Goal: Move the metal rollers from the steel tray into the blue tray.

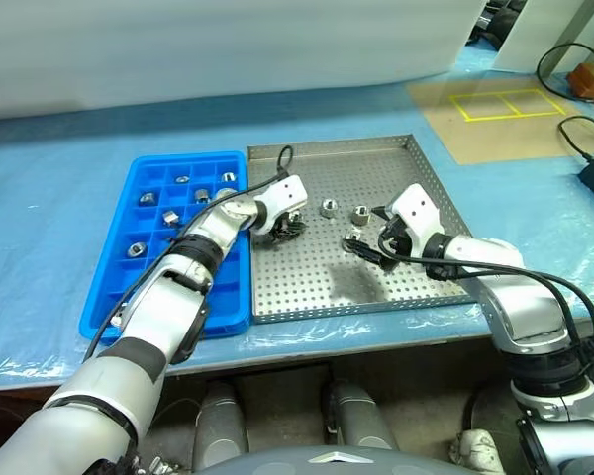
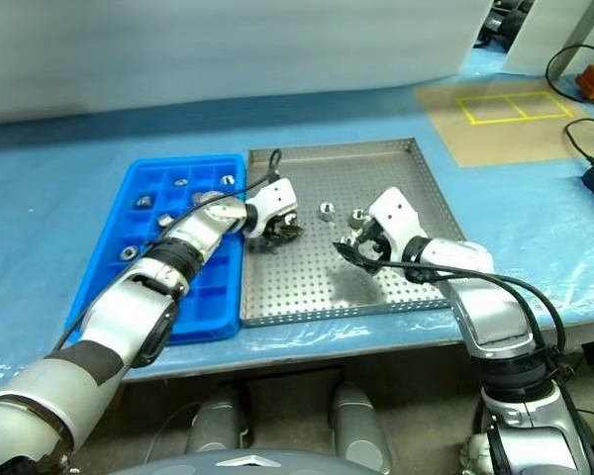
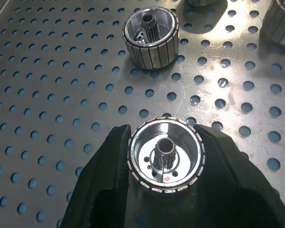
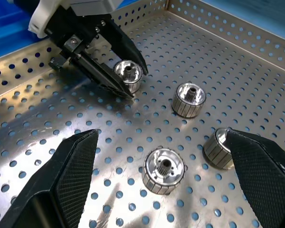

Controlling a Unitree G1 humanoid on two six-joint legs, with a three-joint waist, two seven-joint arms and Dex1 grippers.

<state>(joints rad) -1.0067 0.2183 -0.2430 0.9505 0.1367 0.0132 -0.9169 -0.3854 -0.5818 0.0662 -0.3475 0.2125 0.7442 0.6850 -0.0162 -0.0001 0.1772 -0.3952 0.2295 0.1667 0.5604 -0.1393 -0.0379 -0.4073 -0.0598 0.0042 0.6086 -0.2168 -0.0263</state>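
The steel tray [image 1: 307, 292] lies mid-table, with the blue tray [image 1: 119, 287] against its left side. My left gripper [image 1: 285, 231] is low over the steel tray's left part, shut on a metal roller [image 3: 165, 156] that stands on the perforated floor. One loose roller stands just to its right. My right gripper [image 4: 160, 134] hovers open over the tray's middle, with another roller [image 4: 164, 170] on the floor between its spread fingers and one more [image 4: 218, 148] beside a finger. Several rollers [image 1: 148, 198] sit in the blue tray's compartments.
The table is covered in blue film [image 1: 40, 198]. At the back right lie a brown mat with yellow tape squares [image 1: 505, 104] and black cables [image 1: 574, 129]. The table's front edge runs just below both trays.
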